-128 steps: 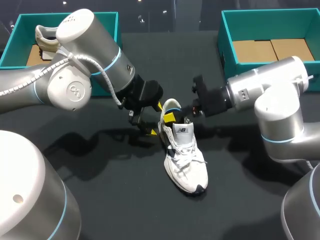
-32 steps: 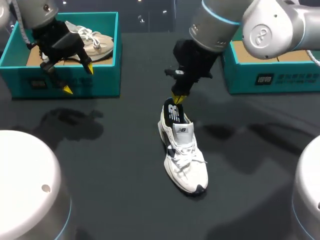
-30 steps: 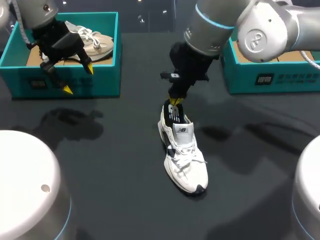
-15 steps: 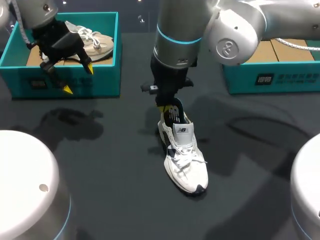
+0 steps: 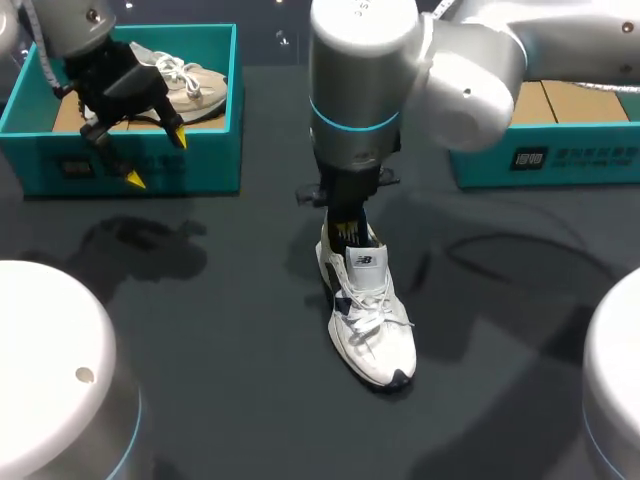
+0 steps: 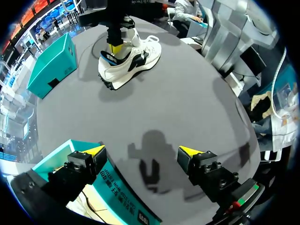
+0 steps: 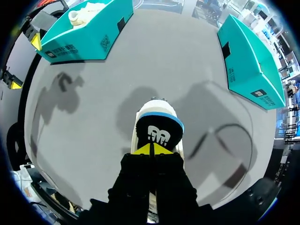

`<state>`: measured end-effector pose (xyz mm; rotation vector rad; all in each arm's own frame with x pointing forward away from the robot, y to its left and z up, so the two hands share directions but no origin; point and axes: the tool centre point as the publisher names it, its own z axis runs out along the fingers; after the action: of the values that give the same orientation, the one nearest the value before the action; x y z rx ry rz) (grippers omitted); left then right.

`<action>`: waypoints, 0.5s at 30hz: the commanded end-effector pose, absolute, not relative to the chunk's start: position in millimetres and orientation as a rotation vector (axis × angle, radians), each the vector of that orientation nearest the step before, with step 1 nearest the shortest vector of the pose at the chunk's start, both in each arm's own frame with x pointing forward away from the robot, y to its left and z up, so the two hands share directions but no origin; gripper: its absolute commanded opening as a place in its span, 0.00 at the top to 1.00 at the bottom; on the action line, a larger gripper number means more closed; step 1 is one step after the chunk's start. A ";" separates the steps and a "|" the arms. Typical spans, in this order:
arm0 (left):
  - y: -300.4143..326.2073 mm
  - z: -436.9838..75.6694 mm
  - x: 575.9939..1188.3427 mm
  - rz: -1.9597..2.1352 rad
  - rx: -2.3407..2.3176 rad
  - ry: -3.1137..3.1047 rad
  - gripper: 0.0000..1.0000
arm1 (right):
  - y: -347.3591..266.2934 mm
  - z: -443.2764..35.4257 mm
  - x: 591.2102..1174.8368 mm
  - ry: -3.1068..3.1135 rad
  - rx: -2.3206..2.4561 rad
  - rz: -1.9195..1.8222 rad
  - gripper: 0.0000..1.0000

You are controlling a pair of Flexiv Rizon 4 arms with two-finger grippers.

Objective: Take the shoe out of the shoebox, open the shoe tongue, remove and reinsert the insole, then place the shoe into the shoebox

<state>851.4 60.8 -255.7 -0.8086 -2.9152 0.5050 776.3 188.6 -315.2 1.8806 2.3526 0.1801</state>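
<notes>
Shoe [image 5: 372, 320]: out of its box, resting on its sole on the bench [image 5: 220, 350], about midway between the two teal boxes, toe toward the robot, heel away. Step one judged done.

Tongue [image 5: 367, 259]: stands lifted, mouth of the shoe open. Laces loosely tied further down. Step two judged done.

Insole [image 7: 158, 132]: dark, white logo, blue edge. It is tilted up out of the heel opening, only partly inside. Right arm [image 5: 365, 90] comes down steeply over the heel; right jaws are pinched closed on the insole's upper end, yellow tips pressed nearly together. Whether this is the pull-out or the push-in cannot be told from here. Judged mid-task, in the insole step.

Left: seat the insole flat, then lift the shoe into a box.

Left arm [image 5: 75, 25]: parked over the front wall of the left shoebox [image 5: 150, 165]; left jaws spread wide, holding nothing. A beige shoe [image 5: 185, 80] lies in that box. Right shoebox [image 5: 540, 160] shows a cardboard floor.

Look of the shoe: white mesh upper, dark side panels, black toe bumper.
</notes>
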 end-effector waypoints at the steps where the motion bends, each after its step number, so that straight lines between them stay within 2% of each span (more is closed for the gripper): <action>1: 61.2 -255.4 851.4 0.501 -0.809 -2.915 0.00 | 189.6 -328.9 776.4 2.339 1.866 0.174 1.00; 15: 61.2 -255.4 851.4 0.501 -0.809 -2.915 0.00 | 174.6 -386.8 791.0 2.389 1.908 0.210 1.00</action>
<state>851.4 60.8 -255.4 -0.8084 -2.9151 0.5043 785.3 176.3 -371.3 1.8965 2.3690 0.1957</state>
